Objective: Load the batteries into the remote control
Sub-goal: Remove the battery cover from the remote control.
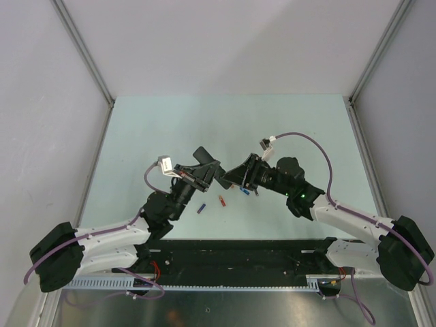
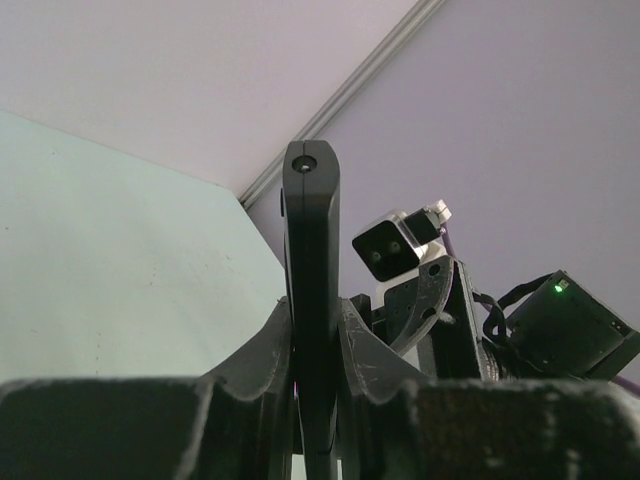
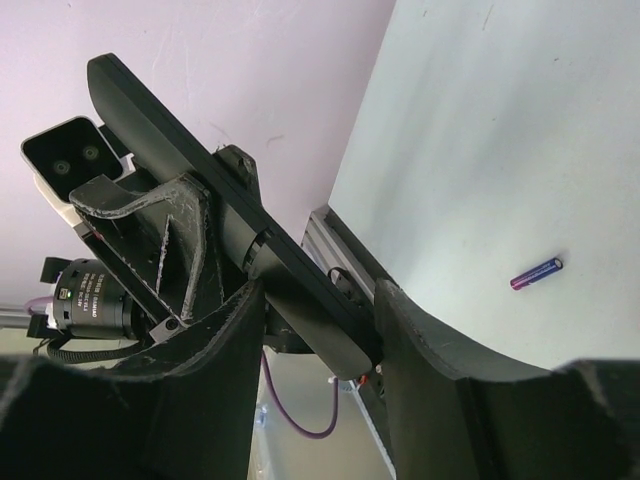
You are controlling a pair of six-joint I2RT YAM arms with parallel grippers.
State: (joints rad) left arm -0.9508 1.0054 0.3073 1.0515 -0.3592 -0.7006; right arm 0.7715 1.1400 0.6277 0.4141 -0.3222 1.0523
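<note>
Your two grippers meet over mid-table with the remote between them.
Your left gripper (image 2: 312, 325) is clamped tight on the black remote (image 2: 311, 230), which stands edge-on and points to 12 o'clock in that wrist view. On the table (image 1: 286, 129), at about 6 o'clock from the remote, a blue battery (image 1: 201, 208) and a red battery (image 1: 221, 200) lie apart. Your right gripper (image 3: 318, 305) has its fingers spread, with the remote's end between them. You cannot tell whether they press on it.

Pale green tbl (image 1: 272, 122), grey walls (image 1: 225, 41)
</note>
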